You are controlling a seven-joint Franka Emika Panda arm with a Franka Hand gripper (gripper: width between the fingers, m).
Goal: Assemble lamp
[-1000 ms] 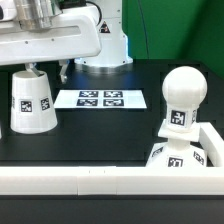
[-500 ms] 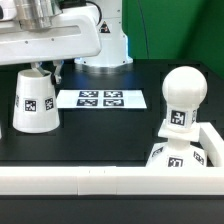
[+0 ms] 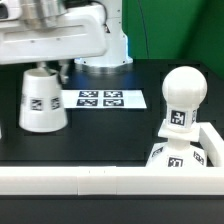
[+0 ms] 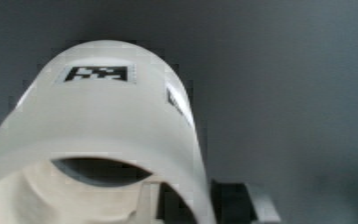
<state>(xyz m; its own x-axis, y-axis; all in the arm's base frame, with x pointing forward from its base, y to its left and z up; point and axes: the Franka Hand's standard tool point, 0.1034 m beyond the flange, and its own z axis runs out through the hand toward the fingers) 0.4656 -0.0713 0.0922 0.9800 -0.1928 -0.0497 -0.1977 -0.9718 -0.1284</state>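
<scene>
The lamp shade (image 3: 44,100), a white tapered cup with a square tag, stands wide end down on the black table at the exterior view's left. It fills the left half of the wrist view (image 4: 105,130), with its open top rim close to the camera. My gripper (image 3: 52,68) is right over the shade's top and shut on its rim; in the wrist view the gripper (image 4: 204,200) shows one dark finger (image 4: 247,200) outside the wall. The round-headed bulb (image 3: 183,95) stands upright on the small base (image 3: 182,158) at the exterior view's right.
The marker board (image 3: 105,99) lies flat behind the shade and to its right. A white wall (image 3: 80,181) runs along the table's front and turns back at the right (image 3: 211,140), cornering the base. The arm's white pedestal (image 3: 105,55) stands at the back.
The shade has moved with my gripper toward the exterior view's right, nearer the marker board. The bulb and base have not moved.
</scene>
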